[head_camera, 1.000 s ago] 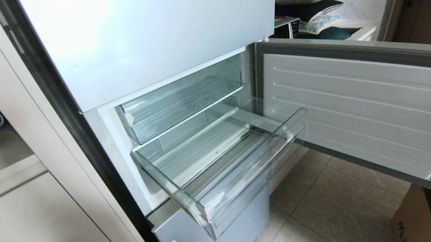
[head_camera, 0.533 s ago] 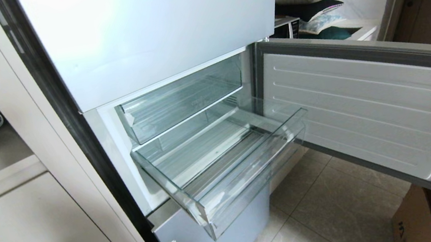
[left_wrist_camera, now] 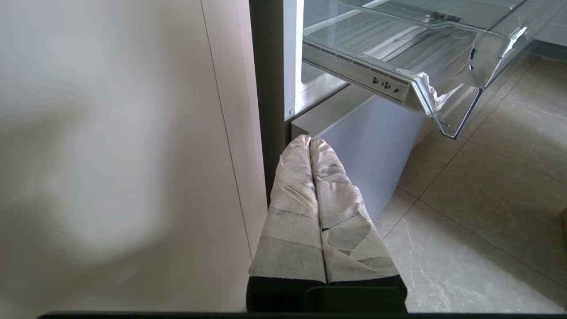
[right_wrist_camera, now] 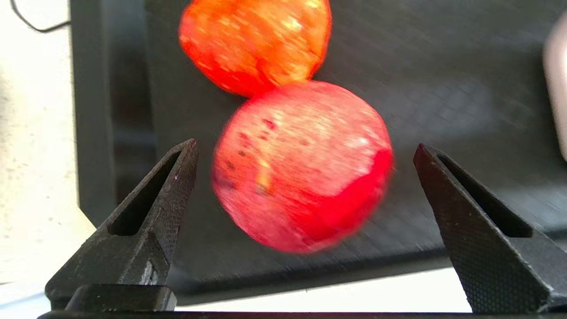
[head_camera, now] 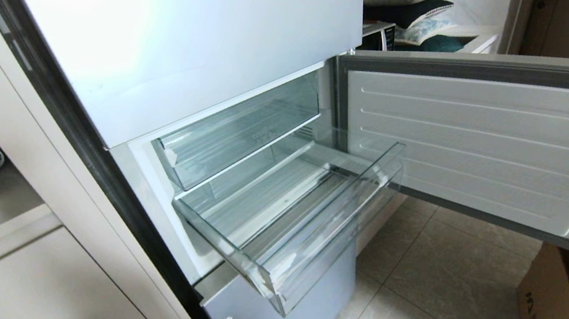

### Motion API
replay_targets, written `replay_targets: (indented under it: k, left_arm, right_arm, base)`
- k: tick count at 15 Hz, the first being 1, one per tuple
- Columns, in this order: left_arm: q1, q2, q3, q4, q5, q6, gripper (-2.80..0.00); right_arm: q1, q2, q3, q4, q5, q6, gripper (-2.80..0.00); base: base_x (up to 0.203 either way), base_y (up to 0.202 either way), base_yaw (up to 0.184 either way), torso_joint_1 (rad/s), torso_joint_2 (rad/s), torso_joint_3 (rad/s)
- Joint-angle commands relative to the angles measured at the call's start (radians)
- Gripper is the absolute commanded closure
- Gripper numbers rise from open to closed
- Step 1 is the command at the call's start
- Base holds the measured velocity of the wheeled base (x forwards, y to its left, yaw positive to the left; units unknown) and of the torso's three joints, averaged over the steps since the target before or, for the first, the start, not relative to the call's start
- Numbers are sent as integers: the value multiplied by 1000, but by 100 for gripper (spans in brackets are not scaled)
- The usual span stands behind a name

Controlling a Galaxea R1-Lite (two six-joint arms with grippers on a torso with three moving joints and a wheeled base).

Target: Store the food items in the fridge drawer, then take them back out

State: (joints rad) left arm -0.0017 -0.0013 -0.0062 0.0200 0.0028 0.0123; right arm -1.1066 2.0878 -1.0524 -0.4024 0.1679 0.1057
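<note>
Tall white fridge [head_camera: 200, 37], upper door shut. Its lower door [head_camera: 489, 147], white ribbed inner panel w/ grey seal, is swung wide to the robot's right. Beige cabinet front [head_camera: 34, 317] stands just left of the fridge, pale tiled floor [head_camera: 435, 283] below.

Inside the open compartment: shallow clear plastic bin w/ plain front [head_camera: 236, 133] pushed in on top. Under it the fridge drawer [head_camera: 327, 226], a wide deep see-through bin w/ ribbed floor and thick stepped front lip, is pulled well out over the floor. No food visible in it.

Dark flat tray [right_wrist_camera: 443, 110] lies on a white surface, seen from the right wrist only. On it two food items, touching each other: red round fruit-like piece [right_wrist_camera: 305, 164] and orange-red round piece [right_wrist_camera: 254, 42] beyond it.

Right gripper [right_wrist_camera: 305, 148]: black textured fingers [right_wrist_camera: 483, 235] spread wide, one each side of the red piece, not touching it; nothing held.

Left gripper [left_wrist_camera: 310, 141]: tape-wrapped fingers pressed together, empty, low beside the cabinet, near the fridge's bottom corner, under the drawer's level.
</note>
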Motion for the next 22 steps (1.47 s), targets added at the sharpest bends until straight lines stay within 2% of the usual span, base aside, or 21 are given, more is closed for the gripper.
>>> replay_targets:
  k: [1, 9, 10, 12, 17, 19, 22]
  left_arm:
    - [0, 1, 0, 0, 0, 0, 0]
    - [0, 1, 0, 0, 0, 0, 0]
    - [0, 1, 0, 0, 0, 0, 0]
    - [0, 1, 0, 0, 0, 0, 0]
    - [0, 1, 0, 0, 0, 0, 0]
    - [0, 1, 0, 0, 0, 0, 0]
    - [0, 0, 0, 0, 0, 0, 0]
  right_arm:
    - [7, 31, -29, -2, 1, 3, -280]
    - [11, 64, -34, -1, 4, 3, -280]
    - [10, 61, -31, -1, 11, 3, 0]
    - [5, 55, -34, -1, 45, 3, 0]
    - [3, 13, -11, 6, 50, 6, 0]
    - [2, -92, 61, 7, 60, 2, 0]
    - [13, -321, 238, 11, 72, -7, 0]
  base:
    - [0, 0, 0, 0, 0, 0]
    - [0, 0, 0, 0, 0, 0]
    - [0, 0, 0, 0, 0, 0]
    - [0, 0, 0, 0, 0, 0]
    - [0, 0, 0, 0, 0, 0]
    - [0, 0, 0, 0, 0, 0]
    - [0, 0, 0, 0, 0, 0]
